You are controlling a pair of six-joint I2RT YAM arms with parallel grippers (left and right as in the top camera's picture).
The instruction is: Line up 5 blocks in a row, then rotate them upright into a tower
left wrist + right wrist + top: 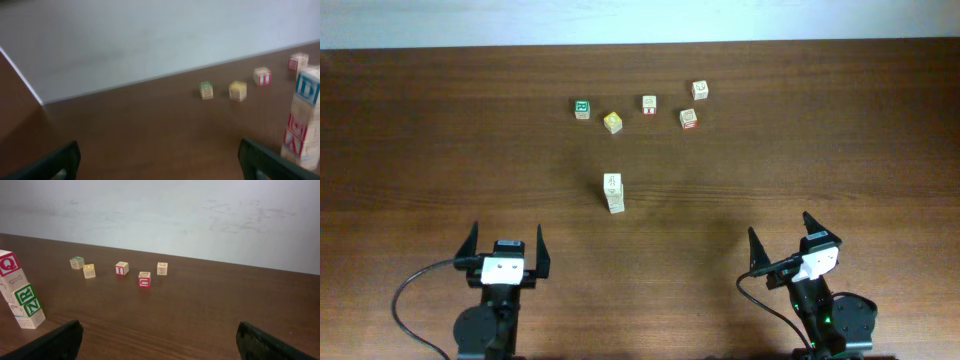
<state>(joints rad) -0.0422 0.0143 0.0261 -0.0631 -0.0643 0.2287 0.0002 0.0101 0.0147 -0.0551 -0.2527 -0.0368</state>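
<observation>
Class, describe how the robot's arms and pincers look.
Both arms are black with a white block behind the pincer. The left pincer and right pincer each have two pointed black fingers. A black cable loops from each wrist.

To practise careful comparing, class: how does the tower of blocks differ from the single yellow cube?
The tower is several cubes piled up; the yellow cube is one cube resting on the table. The tower stands by itself at mid-table; the yellow cube sits farther back, beside a green-topped cube. The tower shows red, blue and green letters; the yellow cube shows a yellow top. Both are the same kind of small wooden cube.
</observation>
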